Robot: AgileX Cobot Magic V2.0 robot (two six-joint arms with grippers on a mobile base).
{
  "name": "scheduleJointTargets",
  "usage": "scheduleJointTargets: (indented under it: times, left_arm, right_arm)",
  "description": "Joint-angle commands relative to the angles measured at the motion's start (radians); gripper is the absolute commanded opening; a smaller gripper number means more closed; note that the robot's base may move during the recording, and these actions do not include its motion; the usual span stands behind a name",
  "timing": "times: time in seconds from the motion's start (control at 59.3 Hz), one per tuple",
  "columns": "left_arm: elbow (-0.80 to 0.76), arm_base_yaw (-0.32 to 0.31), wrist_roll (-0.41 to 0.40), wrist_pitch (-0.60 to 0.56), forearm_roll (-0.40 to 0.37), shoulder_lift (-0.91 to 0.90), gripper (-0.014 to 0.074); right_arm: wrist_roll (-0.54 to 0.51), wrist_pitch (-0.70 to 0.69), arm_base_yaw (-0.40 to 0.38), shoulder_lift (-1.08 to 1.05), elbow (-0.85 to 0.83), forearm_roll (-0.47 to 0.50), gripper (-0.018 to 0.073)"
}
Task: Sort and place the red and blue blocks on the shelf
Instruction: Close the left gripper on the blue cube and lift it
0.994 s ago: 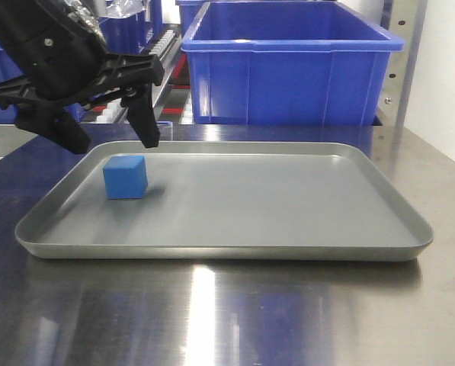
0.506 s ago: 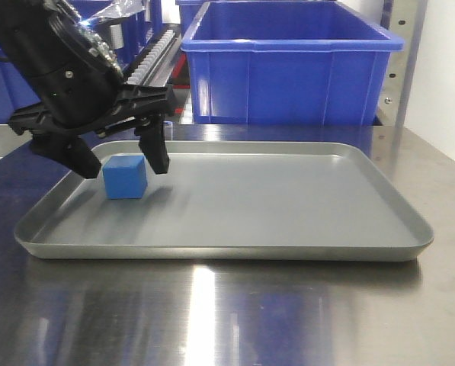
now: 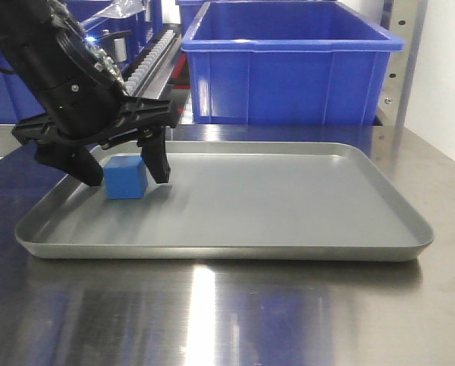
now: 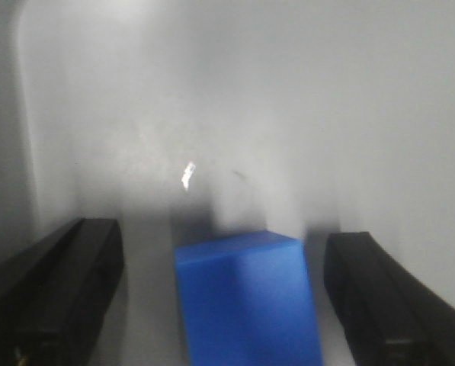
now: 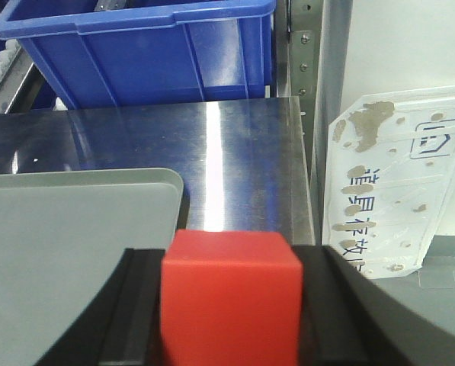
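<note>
- A grey tray (image 3: 288,198) is shown on a steel table (image 3: 212,320), with a large blue bin (image 3: 288,69) behind the tray.
- The blue block (image 3: 125,179) is seen resting on the tray floor, near the tray's left rear corner.
- The left gripper (image 3: 126,175) is lowered over that corner of the tray. Its jaws are spread apart on either side of the blue block, with a gap visible on each side, so nothing is gripped.
- The red block (image 5: 229,293) is clamped between the jaws of the right gripper (image 5: 231,320), held off the tray's right rear corner.
- A shelf upright (image 5: 299,46) is seen beyond the tray.
- Risk, as a judgement: the blue block sits slightly turned between the fingers, so it could be twisted or skidded across the smooth tray on closing, and a corner pinch could be lost on lifting.
- A worn white placard (image 5: 387,191) right of the tray carries a house-shaped logo and Chinese characters, too worn to be read reliably. No brand names can be seen.
</note>
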Motion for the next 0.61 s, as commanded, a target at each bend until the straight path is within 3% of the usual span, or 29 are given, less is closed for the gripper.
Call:
scheduleJointTargets:
  times: [0.0,0.135,0.337,0.404,0.59]
  left_arm:
    - [-0.030,-0.006,-0.011,-0.036,-0.021,-0.039,0.0610]
    - [-0.030,-0.006,-0.011,0.003,-0.037,-0.041,0.0508]
    - [-0.030,-0.006,-0.011,0.042,-0.056,-0.051,0.0098]
    - [-0.030,-0.006,-0.011,0.042,-0.052,-0.062,0.0141]
    - [-0.030,0.010,-0.011,0.042,-0.047,-0.130,0.0123]
  right_arm:
    - [-0.003,-0.088,-0.004,-0.005,-0.030,-0.008,0.0058]
    - [-0.003,-0.088,-0.004,-0.005,-0.030,-0.008,0.0058]
    - [-0.003,-0.088,-0.004,-0.005,-0.030,-0.008,0.0058]
    - [-0.003,-0.088,-0.004,-0.005,-0.030,-0.008,0.0058]
    - [-0.003,-0.088,-0.004,-0.005,-0.030,-0.008,0.0058]
